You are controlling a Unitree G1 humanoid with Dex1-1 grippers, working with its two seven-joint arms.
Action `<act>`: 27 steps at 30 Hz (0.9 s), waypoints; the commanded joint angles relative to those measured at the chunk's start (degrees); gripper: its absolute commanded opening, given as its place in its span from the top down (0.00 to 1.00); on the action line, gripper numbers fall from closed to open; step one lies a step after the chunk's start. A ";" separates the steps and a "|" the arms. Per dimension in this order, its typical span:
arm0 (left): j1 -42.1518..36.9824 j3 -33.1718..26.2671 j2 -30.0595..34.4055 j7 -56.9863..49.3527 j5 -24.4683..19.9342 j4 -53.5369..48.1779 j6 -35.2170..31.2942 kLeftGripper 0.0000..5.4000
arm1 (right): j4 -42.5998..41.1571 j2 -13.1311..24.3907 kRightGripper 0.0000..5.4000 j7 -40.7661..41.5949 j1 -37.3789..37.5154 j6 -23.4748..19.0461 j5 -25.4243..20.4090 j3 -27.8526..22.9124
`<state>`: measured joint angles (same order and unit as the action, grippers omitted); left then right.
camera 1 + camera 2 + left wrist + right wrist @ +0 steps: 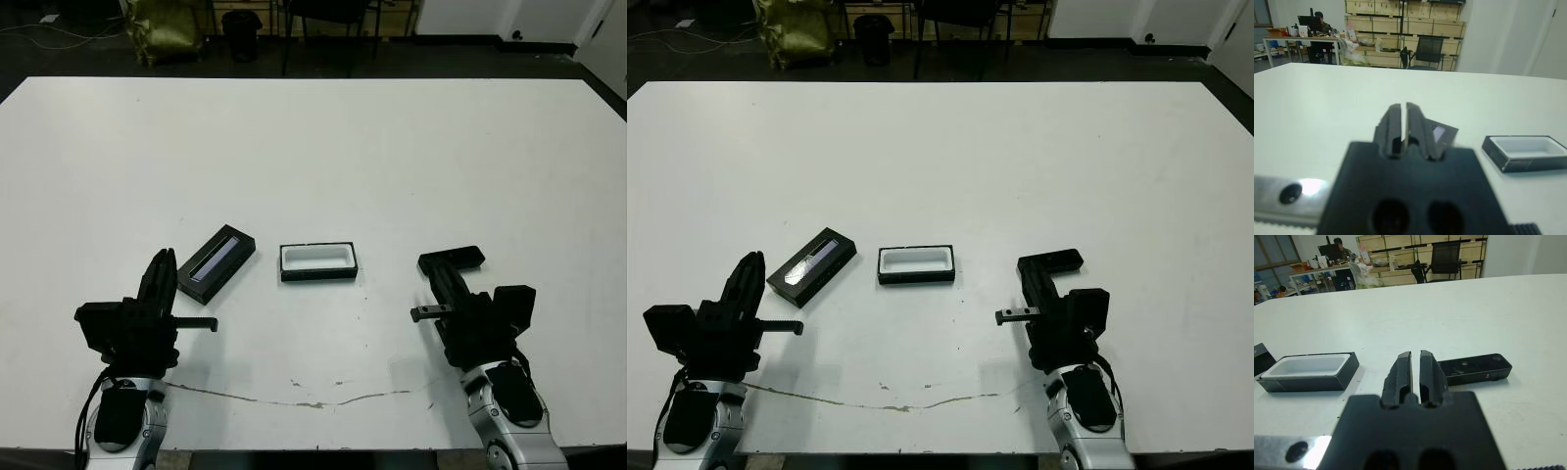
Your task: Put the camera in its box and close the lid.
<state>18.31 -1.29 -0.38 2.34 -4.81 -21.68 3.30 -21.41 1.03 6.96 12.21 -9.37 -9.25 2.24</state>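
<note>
The camera (pixel 454 258), a slim black bar, lies flat on the white table right of centre. My right gripper (pixel 434 269) is shut and empty, its tips just short of the camera (pixel 1475 367). The box (pixel 317 261), a black tray with white lining, sits open at the middle, a hand's width left of the camera. The lid (pixel 217 262), black with a grey stripe, lies at an angle left of the box. My left gripper (pixel 162 262) is shut and empty, its tips just short of the lid's near corner (pixel 1444 134).
A thin crack line (pixel 313 401) runs across the table (pixel 313 147) near its front edge. Beyond the far edge stand a yellow-green bag (pixel 165 27), a bin and chair legs. A person (pixel 1338 246) sits at a distant desk.
</note>
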 commanded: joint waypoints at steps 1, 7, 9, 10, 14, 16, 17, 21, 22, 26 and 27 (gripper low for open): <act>0.59 -0.03 0.07 -0.01 -0.02 0.77 -0.20 1.00 | 1.06 0.40 1.00 0.26 0.60 0.30 -0.07 -0.29; 0.75 0.38 0.13 0.10 -0.48 -0.07 -1.64 1.00 | 1.45 0.92 1.00 0.74 0.85 0.71 0.29 -0.14; 0.78 0.54 0.19 -0.38 0.16 -0.31 -1.98 1.00 | 1.74 0.84 1.00 1.32 0.76 0.63 -0.51 -0.33; 0.76 0.53 0.22 -0.55 0.37 -0.27 -1.98 1.00 | 1.41 0.67 1.00 1.27 0.79 0.03 -0.83 -0.41; 0.91 0.58 -0.15 -0.65 -0.02 -0.42 -2.33 1.00 | 1.44 1.76 1.00 2.89 0.20 2.23 -1.29 -1.14; 1.00 0.87 -0.02 -0.80 0.53 -0.74 -2.61 1.00 | 1.78 3.06 1.00 4.71 -0.83 4.07 -2.01 -2.45; 1.03 0.97 0.03 -0.83 0.73 -0.76 -2.54 1.00 | 1.58 3.85 1.00 5.57 -1.67 4.07 -2.85 -3.49; 0.54 0.51 -0.03 -0.27 -0.28 0.57 -1.04 1.00 | 3.99 9.37 1.00 10.70 -7.73 5.93 -6.03 -8.65; 0.48 0.42 -0.03 -0.16 -0.60 0.63 -1.16 1.00 | 4.19 10.80 1.00 11.38 -8.98 5.52 -6.24 -9.57; 0.85 0.62 -0.13 -0.84 -0.33 -1.42 -3.67 1.00 | 8.83 18.59 1.00 15.33 -15.90 7.86 -4.72 -12.80; 0.81 0.64 -0.10 -0.79 -0.22 -1.41 -3.51 1.00 | 10.07 20.77 1.00 16.44 -17.83 6.94 -4.91 -13.53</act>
<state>18.38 -0.54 -0.52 1.81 -4.86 -23.07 1.01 -13.35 19.00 21.95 -3.82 -1.69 -14.29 -10.13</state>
